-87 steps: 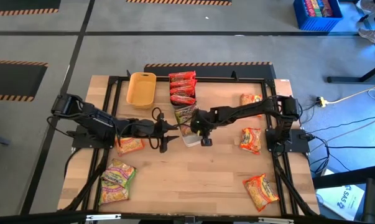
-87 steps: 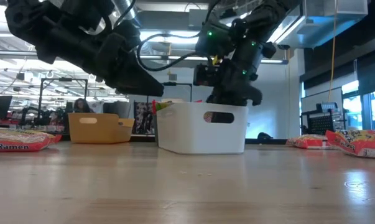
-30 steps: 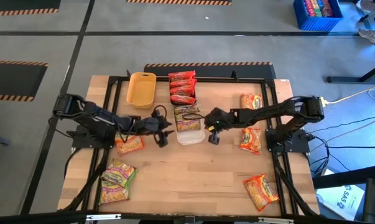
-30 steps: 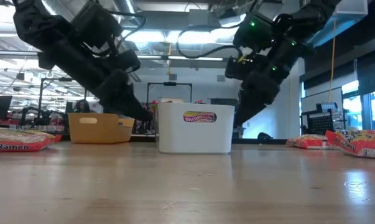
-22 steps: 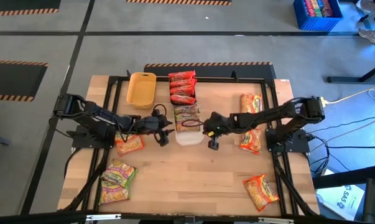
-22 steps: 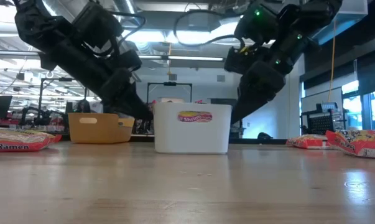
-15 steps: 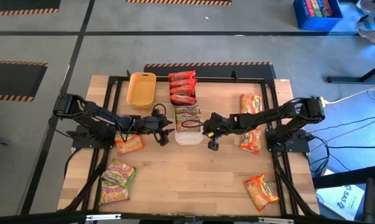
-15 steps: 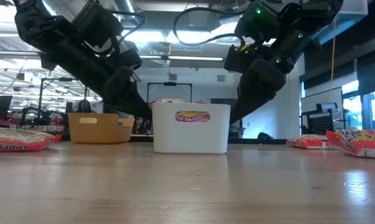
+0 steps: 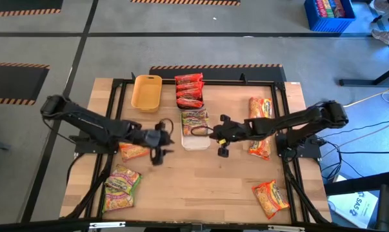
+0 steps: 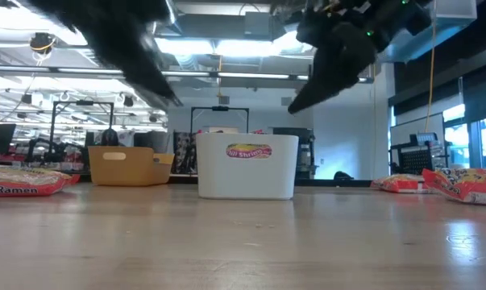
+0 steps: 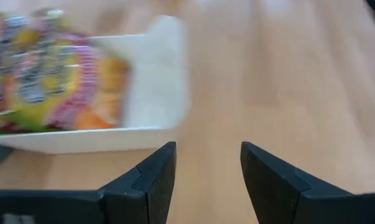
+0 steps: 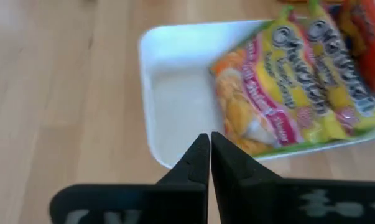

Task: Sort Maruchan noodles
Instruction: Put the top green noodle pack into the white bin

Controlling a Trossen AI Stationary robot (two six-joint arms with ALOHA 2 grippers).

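Backing off the white tray (image 9: 195, 134), left tool (image 9: 158, 154) gapes empty, right tool (image 9: 222, 151) pinched closed

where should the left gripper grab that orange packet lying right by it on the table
Probably from straight above, pinching across its narrow width. The orange packet lies flat on the table, so there is no edge to get under. The left gripper, fingers open, hangs just beside it on the side toward the white tray. The crinkly wrapper should bunch between the fingers.
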